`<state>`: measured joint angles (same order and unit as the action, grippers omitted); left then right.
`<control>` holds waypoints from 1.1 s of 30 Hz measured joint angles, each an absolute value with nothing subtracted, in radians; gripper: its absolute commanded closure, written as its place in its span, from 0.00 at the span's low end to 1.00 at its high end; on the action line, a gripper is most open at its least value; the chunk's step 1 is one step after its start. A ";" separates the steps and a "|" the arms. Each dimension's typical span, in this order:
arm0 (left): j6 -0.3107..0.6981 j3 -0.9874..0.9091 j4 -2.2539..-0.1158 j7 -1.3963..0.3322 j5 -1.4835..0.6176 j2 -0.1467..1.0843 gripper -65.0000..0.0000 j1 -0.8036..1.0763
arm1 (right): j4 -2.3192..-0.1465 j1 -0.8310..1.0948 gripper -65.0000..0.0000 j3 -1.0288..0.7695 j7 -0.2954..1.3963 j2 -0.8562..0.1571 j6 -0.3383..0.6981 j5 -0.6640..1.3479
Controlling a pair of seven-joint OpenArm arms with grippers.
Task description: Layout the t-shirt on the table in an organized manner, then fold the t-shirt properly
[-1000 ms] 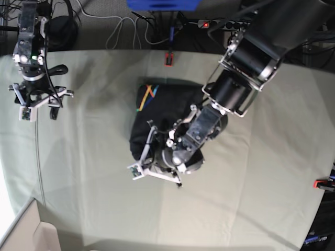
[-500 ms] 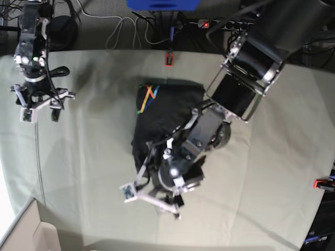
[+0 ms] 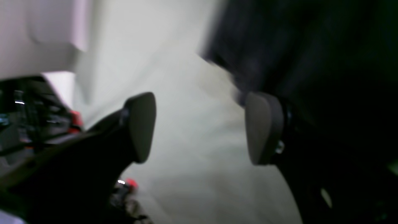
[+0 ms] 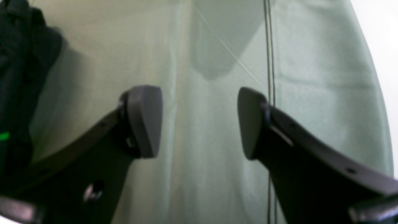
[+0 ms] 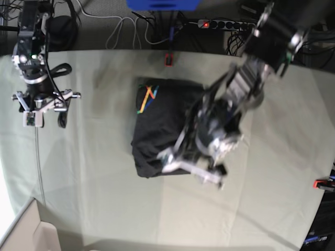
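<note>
The dark charcoal t-shirt (image 5: 157, 123) lies folded into a compact block at the table's middle, its crossed coloured stripes (image 5: 147, 98) at the far left corner. My left gripper (image 5: 191, 172) is blurred by motion over the shirt's near right edge. In the left wrist view it (image 3: 202, 129) is open and empty, with pale cloth between the pads and the shirt (image 3: 295, 46) behind the right pad. My right gripper (image 5: 45, 117) hangs over the table's (image 5: 104, 198) left part, far from the shirt. It is open and empty in the right wrist view (image 4: 199, 123).
Red-orange clamps sit at the far edge (image 5: 168, 58) and the right edge (image 5: 322, 183). A pale box (image 5: 31, 232) stands at the near left corner. Cables and a power strip (image 5: 225, 23) lie beyond the far edge. A long crease (image 4: 269, 46) runs through the cloth.
My left arm has swung its gripper from the shirt's near left edge over to its near right edge, lifting away. My right gripper has shifted slightly nearer. The shirt stays folded.
</note>
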<state>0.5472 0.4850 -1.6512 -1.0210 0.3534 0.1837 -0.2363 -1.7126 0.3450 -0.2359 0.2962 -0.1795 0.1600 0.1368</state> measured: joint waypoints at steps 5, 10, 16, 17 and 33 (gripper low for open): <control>0.538 0.151 -1.795 -1.015 0.354 0.183 0.51 -0.076 | -1.721 0.395 0.53 -0.240 0.304 -0.181 0.161 0.136; 0.539 -0.145 -1.919 -1.031 0.308 0.141 0.95 0.052 | -1.783 0.463 0.88 -0.342 0.302 -0.107 0.160 0.137; 0.539 -0.337 -1.969 -1.032 0.194 0.133 1.00 0.211 | -1.818 0.540 1.00 -0.509 0.301 0.056 0.161 0.136; 0.538 -0.355 -1.968 -1.028 0.166 0.133 1.00 0.245 | -1.815 0.557 1.00 -0.511 0.300 0.070 0.160 0.135; 0.533 -0.388 -1.657 -0.823 -0.010 0.115 1.00 0.522 | -1.610 0.743 1.00 -0.319 0.287 0.135 0.442 0.130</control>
<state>0.5335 -0.3882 -1.6569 -0.8230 -0.0105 0.1150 0.5220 -1.6100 0.7425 -0.3195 0.2871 0.1349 0.4416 0.1303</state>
